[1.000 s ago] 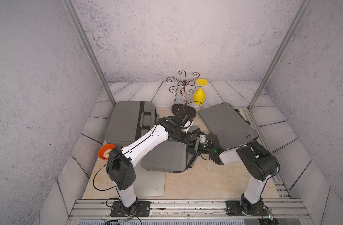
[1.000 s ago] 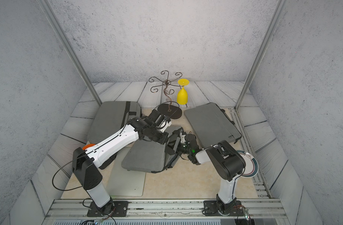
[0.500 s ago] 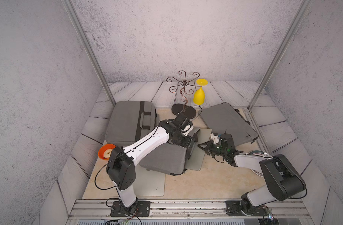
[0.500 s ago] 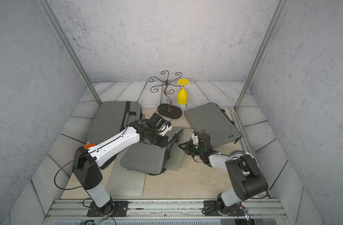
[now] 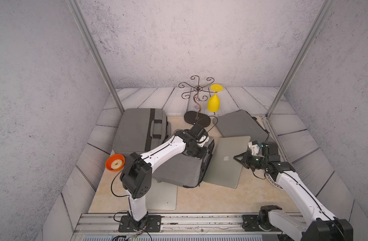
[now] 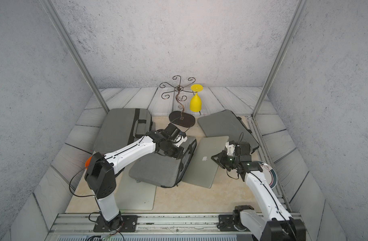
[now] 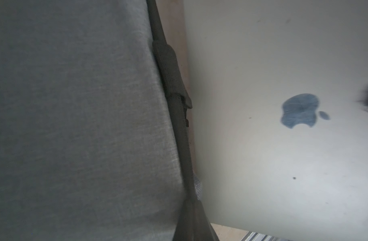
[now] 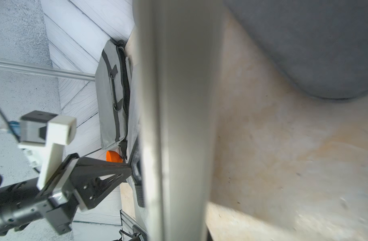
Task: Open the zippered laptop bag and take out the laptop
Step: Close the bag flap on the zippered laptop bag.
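Note:
The grey laptop bag (image 5: 179, 169) (image 6: 156, 169) lies mid-table with its dark mouth facing right. The silver laptop (image 5: 225, 160) (image 6: 204, 160) (image 7: 283, 146), with a logo on its lid, lies almost wholly outside, its left edge at the mouth. My right gripper (image 5: 238, 159) (image 6: 216, 159) is shut on the laptop's right edge, which crosses the right wrist view as a blurred band (image 8: 179, 104). My left gripper (image 5: 198, 154) (image 6: 175, 155) (image 7: 191, 221) is shut on the bag's dark zipper rim (image 7: 179, 125) at the far end of the mouth.
A second grey bag with a handle (image 5: 137, 129) lies back left and a third (image 5: 239, 125) back right. Another silver laptop (image 5: 164, 196) lies under my left arm. An orange bowl (image 5: 115, 162), a wire stand (image 5: 196, 98) with a yellow glass (image 5: 213, 102) and a plate (image 6: 269, 173) stand around.
My right gripper has drawn the laptop to the right, from deep in the bag's mouth to nearly all the way out. My left gripper has stayed on the bag's rim.

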